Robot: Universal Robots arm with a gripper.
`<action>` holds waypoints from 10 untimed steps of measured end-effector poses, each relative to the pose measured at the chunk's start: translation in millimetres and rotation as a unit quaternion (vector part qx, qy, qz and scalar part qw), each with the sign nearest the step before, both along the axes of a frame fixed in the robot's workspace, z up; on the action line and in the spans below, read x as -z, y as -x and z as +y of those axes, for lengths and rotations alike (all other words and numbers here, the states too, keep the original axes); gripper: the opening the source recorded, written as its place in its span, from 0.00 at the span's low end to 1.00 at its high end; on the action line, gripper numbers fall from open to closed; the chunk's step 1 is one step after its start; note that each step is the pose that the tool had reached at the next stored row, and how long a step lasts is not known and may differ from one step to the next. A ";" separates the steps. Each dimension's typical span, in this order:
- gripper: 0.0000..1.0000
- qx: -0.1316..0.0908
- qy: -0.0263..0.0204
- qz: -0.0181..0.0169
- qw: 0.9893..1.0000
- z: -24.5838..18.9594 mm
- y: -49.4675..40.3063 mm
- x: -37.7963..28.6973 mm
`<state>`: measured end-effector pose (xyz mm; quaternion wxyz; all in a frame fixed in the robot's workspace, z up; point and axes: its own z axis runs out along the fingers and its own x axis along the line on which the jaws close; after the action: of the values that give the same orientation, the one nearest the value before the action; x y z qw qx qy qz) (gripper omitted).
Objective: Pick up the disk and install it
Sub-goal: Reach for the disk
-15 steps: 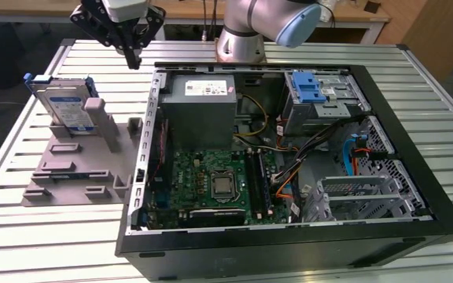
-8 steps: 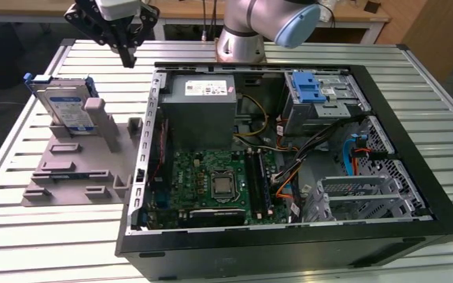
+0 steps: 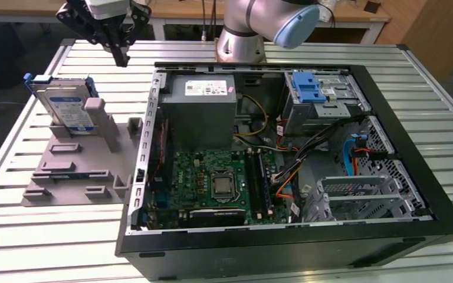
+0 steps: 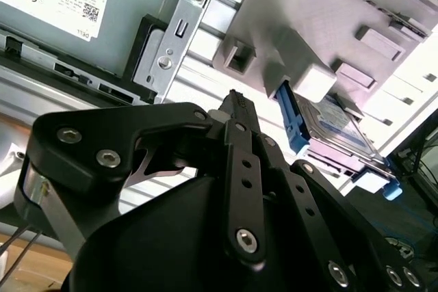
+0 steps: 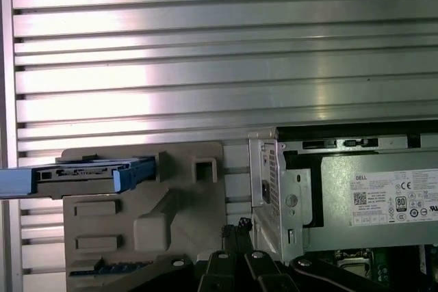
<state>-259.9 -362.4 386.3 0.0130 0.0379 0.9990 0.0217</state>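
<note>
Hovering empty with fingers pressed together, the gripper (image 3: 121,59) hangs near the disk (image 3: 63,108), which stands on edge in the grey fixture block (image 3: 77,171), untouched.

The grey fixture block (image 3: 69,177) with upright posts lies on the slatted metal table (image 3: 45,236), below the pincer (image 3: 121,61). The open computer case (image 3: 289,247) stands toward the exterior view's right of the pincer. Its power-supply box (image 3: 203,106) is nearest the pincer and its motherboard (image 3: 210,183) lies farther off.
</note>
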 end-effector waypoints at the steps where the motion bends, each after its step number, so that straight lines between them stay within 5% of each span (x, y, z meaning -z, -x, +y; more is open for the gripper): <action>1: 0.11 0.000 0.000 0.000 1.000 0.0 0.5 0.0; 10: 0.11 0.000 0.000 0.000 1.000 0.0 1.2 0.0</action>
<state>-261.2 -362.4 386.3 0.0130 0.0379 0.9990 0.0217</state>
